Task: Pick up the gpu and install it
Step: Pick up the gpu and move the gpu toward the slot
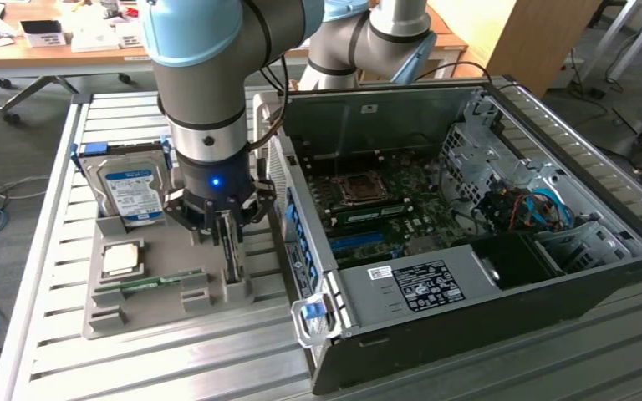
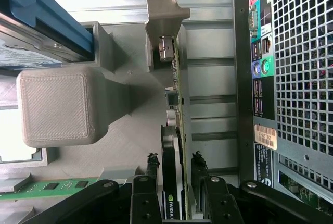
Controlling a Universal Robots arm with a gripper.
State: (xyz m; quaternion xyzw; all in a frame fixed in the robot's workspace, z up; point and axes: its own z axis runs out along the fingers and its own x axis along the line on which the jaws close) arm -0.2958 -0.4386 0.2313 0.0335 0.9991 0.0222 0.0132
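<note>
The gpu (image 1: 231, 257) stands on edge in a slot of the grey holder tray (image 1: 148, 316), near the tray's right side in the exterior view. My gripper (image 1: 227, 227) is lowered straight over it. In the wrist view the gpu (image 2: 176, 104) runs between the two black fingers (image 2: 151, 174), one on each side of its dark cooler end. The gripper (image 2: 174, 171) is part shut around the card. The card's far end carries its own metal bracket.
An open computer case (image 1: 622, 251) with its motherboard (image 1: 383, 209) lies right of the tray; its perforated rear panel (image 2: 296, 78) is close beside the gpu. The tray also holds a blue-labelled hard drive (image 1: 131, 190), a CPU (image 1: 120, 259) and a green RAM stick (image 1: 160, 281).
</note>
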